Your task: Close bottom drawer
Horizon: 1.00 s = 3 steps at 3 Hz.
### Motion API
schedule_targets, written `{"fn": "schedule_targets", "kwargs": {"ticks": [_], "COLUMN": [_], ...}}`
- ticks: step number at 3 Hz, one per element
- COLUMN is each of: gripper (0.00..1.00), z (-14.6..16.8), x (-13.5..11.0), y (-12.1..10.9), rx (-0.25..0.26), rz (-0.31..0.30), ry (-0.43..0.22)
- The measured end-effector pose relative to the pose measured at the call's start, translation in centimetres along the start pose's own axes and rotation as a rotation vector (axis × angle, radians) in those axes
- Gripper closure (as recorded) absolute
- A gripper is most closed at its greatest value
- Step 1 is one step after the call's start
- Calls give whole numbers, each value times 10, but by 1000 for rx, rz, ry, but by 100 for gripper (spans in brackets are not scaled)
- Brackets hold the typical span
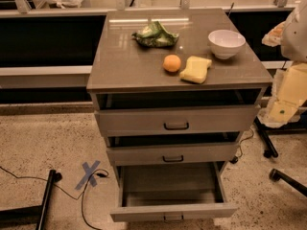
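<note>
Claw [283, 107] at the 3 o'clock edge of frame, pale arm end hanging just off the table's right corner, level with the top drawer, not touching any drawer; open or closed: cannot tell. Nearest to it, at its 9 o'clock, the table [124, 66], a grey drawer unit with a flat top. On the top, toward the claw's 11 o'clock: white bowl [226, 43], upright, near the right rear. Yellow sponge [195, 69] at the bowl's 7 o'clock, close but apart. Orange [172, 63] just beside the sponge at its 9 o'clock. Crumpled green bag [156, 35] at the orange's 12 o'clock, apart. Top drawer [144, 120] slightly out, dark gap above its front. Middle drawer [144, 154] also slightly out. Bottom drawer [168, 186] at 6 o'clock of frame, pulled far out, inside showing and bare, narrow grey front nearest the camera with small dark loop handle [173, 218] at center. Well apart from the claw. Floor speckled; blue tape X [89, 174] at 8 o'clock of the table, thin black cable [29, 180] running past it, black stand leg [45, 200] at frame 7 o'clock. Dark wheeled legs [266, 143] under the claw at 4 o'clock.
</note>
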<state>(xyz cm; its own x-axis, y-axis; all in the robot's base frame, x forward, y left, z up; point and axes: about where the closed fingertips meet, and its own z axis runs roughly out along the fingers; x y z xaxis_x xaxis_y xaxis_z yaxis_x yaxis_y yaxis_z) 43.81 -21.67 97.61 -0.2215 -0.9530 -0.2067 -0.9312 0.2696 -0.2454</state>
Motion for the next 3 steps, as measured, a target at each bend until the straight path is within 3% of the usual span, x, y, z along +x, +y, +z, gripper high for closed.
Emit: {"fn": "schedule_targets", "kwargs": {"ticks": [1, 2, 3], "gripper": [0, 0, 0], "z": [0, 21, 82], "x": [0, 10, 31], "y": [0, -4, 4], "rx": [0, -34, -105], "rz": [0, 42, 114], "ry": [0, -3, -29]}}
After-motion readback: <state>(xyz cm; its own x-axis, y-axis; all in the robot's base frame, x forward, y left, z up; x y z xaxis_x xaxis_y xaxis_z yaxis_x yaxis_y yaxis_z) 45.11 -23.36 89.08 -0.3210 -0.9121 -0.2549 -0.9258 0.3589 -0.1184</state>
